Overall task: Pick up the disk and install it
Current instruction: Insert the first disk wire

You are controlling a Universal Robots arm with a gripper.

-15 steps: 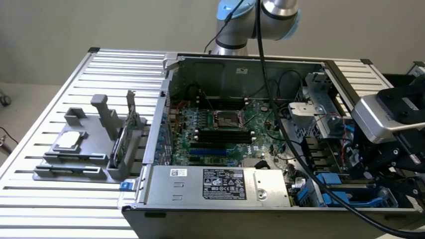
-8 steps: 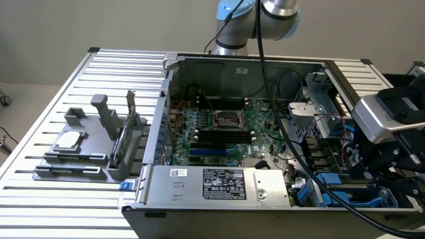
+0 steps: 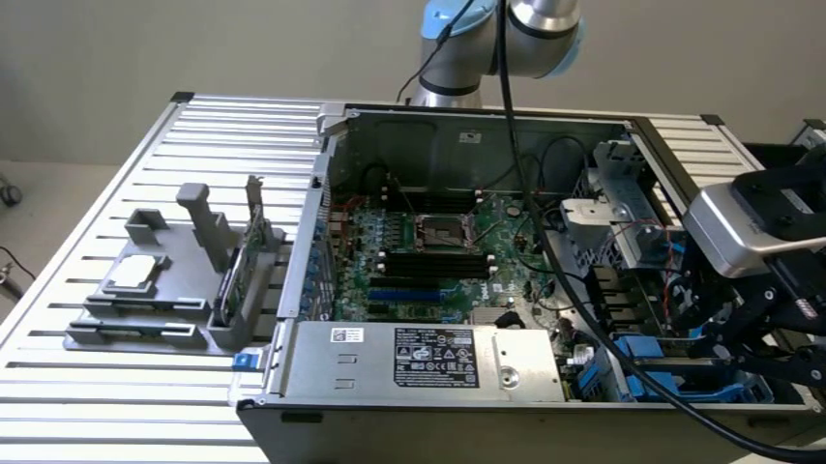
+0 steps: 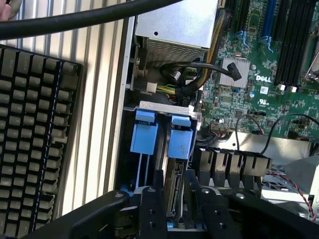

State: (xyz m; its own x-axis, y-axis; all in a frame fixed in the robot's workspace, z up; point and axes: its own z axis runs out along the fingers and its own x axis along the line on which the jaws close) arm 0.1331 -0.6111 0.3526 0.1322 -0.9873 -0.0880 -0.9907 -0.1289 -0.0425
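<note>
The disk stands on edge in the drive bay at the corner of the open computer case, its blue bracket end facing up and its metal edge with the connector below. A second blue-bracketed drive sits in the slot beside it. My gripper straddles the disk's edge, one black finger on each side with a thin gap to the metal, so it looks open. In the exterior view the gripper hangs over the blue brackets at the case's right near corner.
A silver power supply lies along the case's near side and the green motherboard fills the middle. Black cables run close to the bay. A grey fixture on the slatted table holds other parts. A dark keyboard lies outside the case.
</note>
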